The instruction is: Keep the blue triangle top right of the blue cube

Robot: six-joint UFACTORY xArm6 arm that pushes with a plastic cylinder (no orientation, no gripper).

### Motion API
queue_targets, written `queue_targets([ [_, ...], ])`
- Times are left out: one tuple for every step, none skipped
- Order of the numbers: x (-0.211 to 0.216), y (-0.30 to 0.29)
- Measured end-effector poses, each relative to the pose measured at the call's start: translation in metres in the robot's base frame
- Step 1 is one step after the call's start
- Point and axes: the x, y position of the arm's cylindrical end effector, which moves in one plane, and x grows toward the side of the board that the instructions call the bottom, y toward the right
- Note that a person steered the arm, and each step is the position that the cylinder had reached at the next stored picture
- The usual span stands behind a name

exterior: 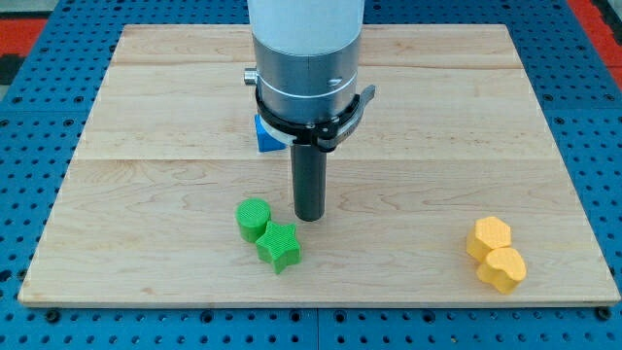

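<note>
Blue block half hidden behind the arm, shape unclear, above centre of the wooden board, my tip just right of the green cylinder and green star, two touching yellow blocks at the view's bottom right, no jaws on this rod.

1 arm upright, my tip on board (rod vert.).

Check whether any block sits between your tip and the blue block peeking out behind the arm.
Nothing visible does. My tip sits below the blue block, which the arm mostly hides, so its shape is unclear. The green cylinder and green star lie left of and below my tip, off that line.
</note>
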Motion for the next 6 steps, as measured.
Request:
queue_targets([
  [-0.052,0.02],
  [-0.061,0.013],
  [-0.092,0.027],
  [-0.144,0.028],
  [-0.148,0.012],
  [-0.178,0.075],
])
